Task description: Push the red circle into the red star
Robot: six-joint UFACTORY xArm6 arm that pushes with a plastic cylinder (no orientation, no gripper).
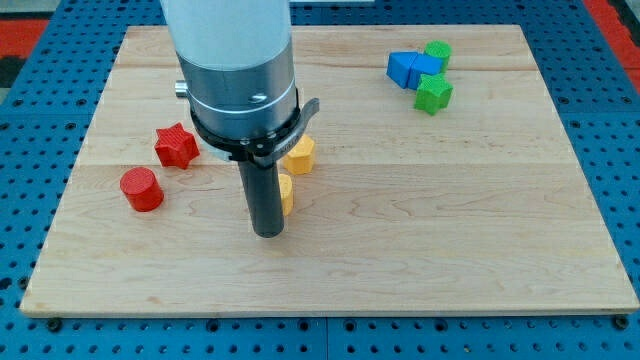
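Note:
The red circle (141, 189) lies at the view's left on the wooden board (450, 220). The red star (176, 146) sits just above and to the right of it, with a small gap between them. My tip (267, 233) rests on the board to the right of the red circle, well apart from it and below the red star's level. The rod stands right beside a yellow block (286, 193), which it partly hides.
A second yellow block (300, 155) lies just above the first, partly behind the arm's collar. At the view's top right, two blue blocks (413, 69) and two green blocks (433, 93) are clustered together.

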